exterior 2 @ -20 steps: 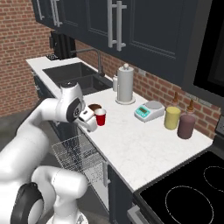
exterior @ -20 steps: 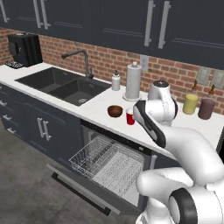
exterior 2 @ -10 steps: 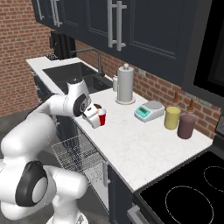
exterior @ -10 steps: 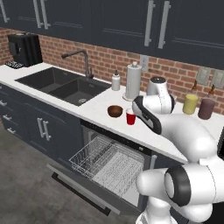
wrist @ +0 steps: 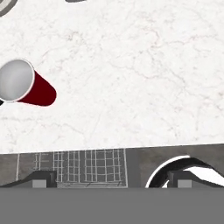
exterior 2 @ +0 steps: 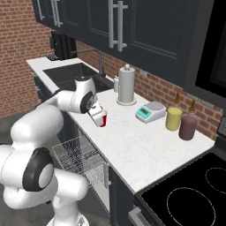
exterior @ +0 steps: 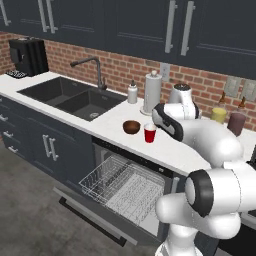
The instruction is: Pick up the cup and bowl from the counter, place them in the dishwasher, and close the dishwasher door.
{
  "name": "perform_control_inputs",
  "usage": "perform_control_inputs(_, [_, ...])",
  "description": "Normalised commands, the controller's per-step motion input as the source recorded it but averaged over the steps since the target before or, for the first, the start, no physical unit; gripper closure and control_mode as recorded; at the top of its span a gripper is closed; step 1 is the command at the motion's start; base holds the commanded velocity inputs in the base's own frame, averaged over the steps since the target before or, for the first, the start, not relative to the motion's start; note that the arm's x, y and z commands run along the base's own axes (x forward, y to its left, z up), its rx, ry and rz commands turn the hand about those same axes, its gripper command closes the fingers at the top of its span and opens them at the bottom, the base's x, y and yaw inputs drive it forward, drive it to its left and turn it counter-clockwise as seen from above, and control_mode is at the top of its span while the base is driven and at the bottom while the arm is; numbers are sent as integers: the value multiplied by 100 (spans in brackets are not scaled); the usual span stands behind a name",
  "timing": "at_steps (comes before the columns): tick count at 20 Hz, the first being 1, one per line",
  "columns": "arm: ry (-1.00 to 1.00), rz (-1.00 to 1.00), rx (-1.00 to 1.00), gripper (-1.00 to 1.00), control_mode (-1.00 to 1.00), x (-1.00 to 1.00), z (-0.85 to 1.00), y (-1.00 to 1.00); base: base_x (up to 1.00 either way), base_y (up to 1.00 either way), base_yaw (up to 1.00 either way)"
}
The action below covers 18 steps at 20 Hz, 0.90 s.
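**Cup and bowl on the worktop, gripper open and empty**

You've got the red cup (exterior: 150,133) standing upright on the white marbled worktop (exterior: 165,150), near its front edge, above the open dishwasher (exterior: 125,187). In the hand view the cup (wrist: 24,84) sits at the left, white inside showing, apart from the fingertips. The brown bowl (exterior: 131,127) sits just beside the cup on its left in the left base view, not touching it, also on the worktop.

Your gripper (exterior 2: 98,115) hangs next to the cup (exterior 2: 103,119) in the right base view, jaws spread wide, nothing between them. Whether it touches the cup you can't tell from there.

Below, the dishwasher door (exterior: 92,216) is folded down and the white wire rack (exterior: 122,185) is pulled out over it; nothing visible in the rack.

Further out along the brick wall you see a paper towel roll (exterior: 152,93), a small white bottle (exterior: 132,92), a kitchen scale (exterior 2: 150,111), a yellow jar (exterior 2: 174,119) and a maroon jar (exterior 2: 188,127). The sink (exterior: 70,97) with its faucet (exterior: 92,70) lies left of the bowl, and a black stovetop (exterior 2: 194,185) lies at the far right.
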Motion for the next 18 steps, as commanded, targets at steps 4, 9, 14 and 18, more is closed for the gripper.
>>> perform_control_inputs(4, [0, -7, 7, -100, -100, 33, -3, 0, 0, 0, 0])
perform_control_inputs(9, [0, -5, 3, -100, -100, 30, -11, 0, 0, 0, 0])
perform_control_inputs(14, [0, -3, 0, -100, -100, 32, -24, 0, 0, 0, 0])
perform_control_inputs(18, [0, -2, 0, -100, -100, 33, -20, 3, 0, 0, 0])
